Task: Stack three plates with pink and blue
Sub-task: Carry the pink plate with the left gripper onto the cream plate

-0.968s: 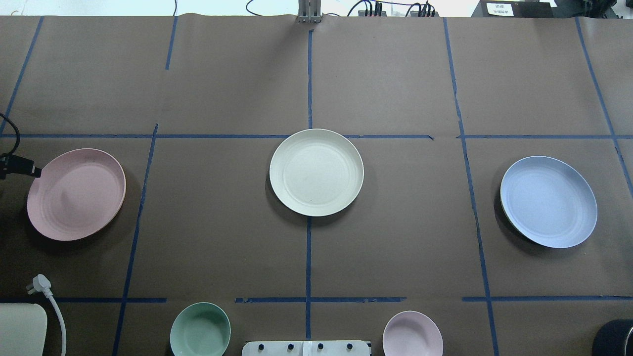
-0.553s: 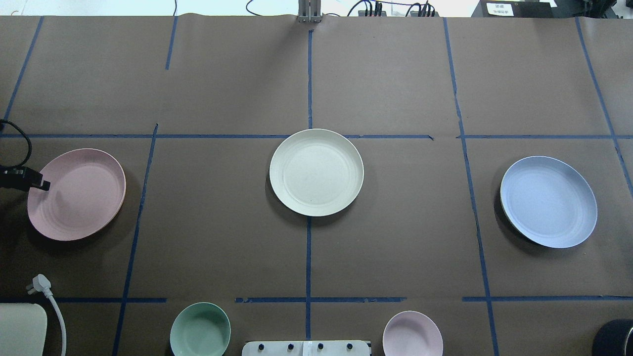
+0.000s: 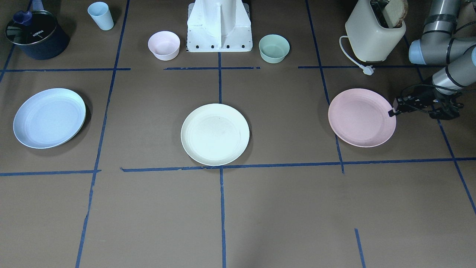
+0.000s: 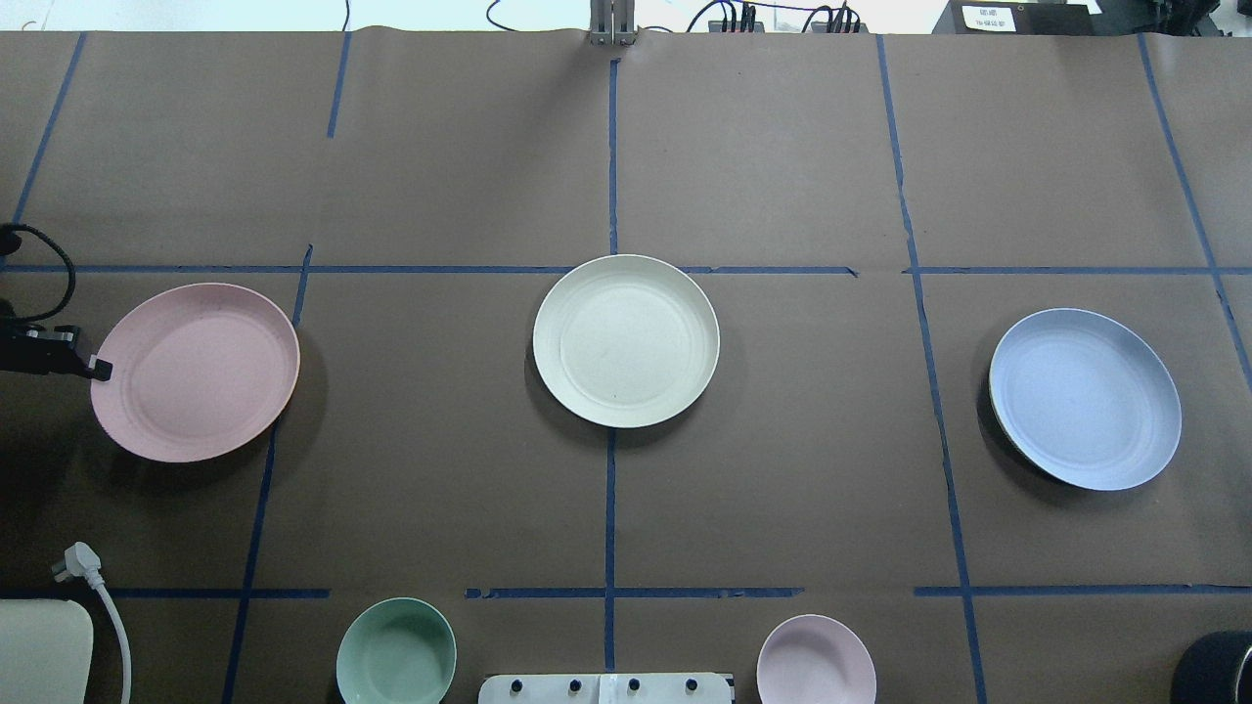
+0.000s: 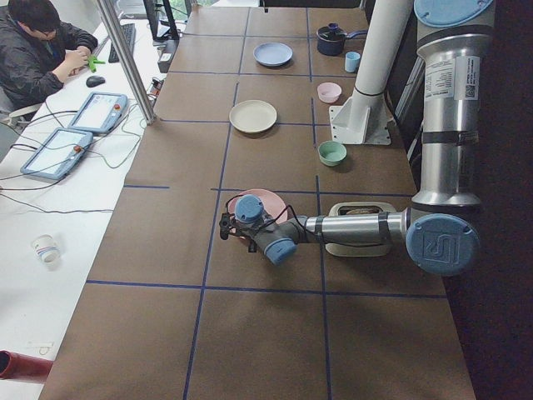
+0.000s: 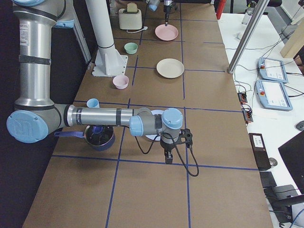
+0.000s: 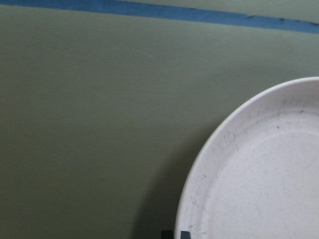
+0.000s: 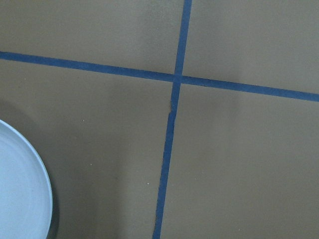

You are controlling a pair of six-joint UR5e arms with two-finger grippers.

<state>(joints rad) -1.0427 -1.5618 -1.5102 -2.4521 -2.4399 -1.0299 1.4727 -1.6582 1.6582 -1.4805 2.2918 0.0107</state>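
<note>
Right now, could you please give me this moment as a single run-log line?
left gripper: shut on pink plate rim | right gripper: state unclear, beside blue plate | cream plate: empty

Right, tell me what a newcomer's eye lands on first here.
Three big plates in a row across the brown paper-covered table: a round pink plastic plate on the robot's left, a round cream plate in the middle, a round light-blue plate on its right. The left claw grips the pink plate's outer rim.

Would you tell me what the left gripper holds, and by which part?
The left gripper pinches the round pink plate by the rim farthest from the round cream plate.
</note>
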